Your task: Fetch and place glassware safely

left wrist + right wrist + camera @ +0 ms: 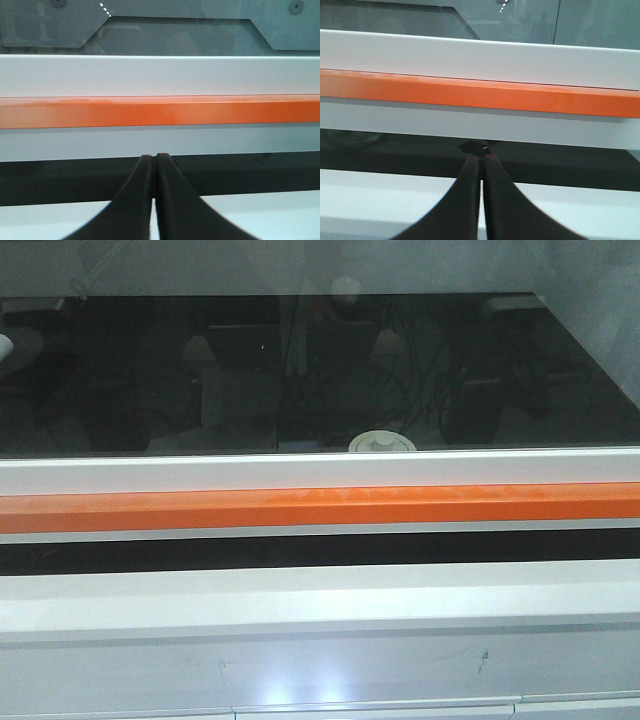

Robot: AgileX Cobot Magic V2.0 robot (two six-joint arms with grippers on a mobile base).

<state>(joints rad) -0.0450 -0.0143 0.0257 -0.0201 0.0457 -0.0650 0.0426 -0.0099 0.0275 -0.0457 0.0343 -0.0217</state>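
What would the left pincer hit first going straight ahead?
Probably the pale band under the orange strip; the left pincer, shut, points at its lower edge, though depth is unclear.

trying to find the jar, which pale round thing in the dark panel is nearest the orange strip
The cream lid with a centre knob, at the panel's bottom edge near the orange strip. The other pale shapes sit higher, at top and left.

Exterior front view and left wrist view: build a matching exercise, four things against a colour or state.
Things:
1. knobbed lid
2. horizontal bar
3. left gripper
4. glossy panel

Colour or state:
A. orange
B. shut, holding nothing
C. black
D. cream-white

Pairs: 1-D, 2-A, 3-B, 4-C
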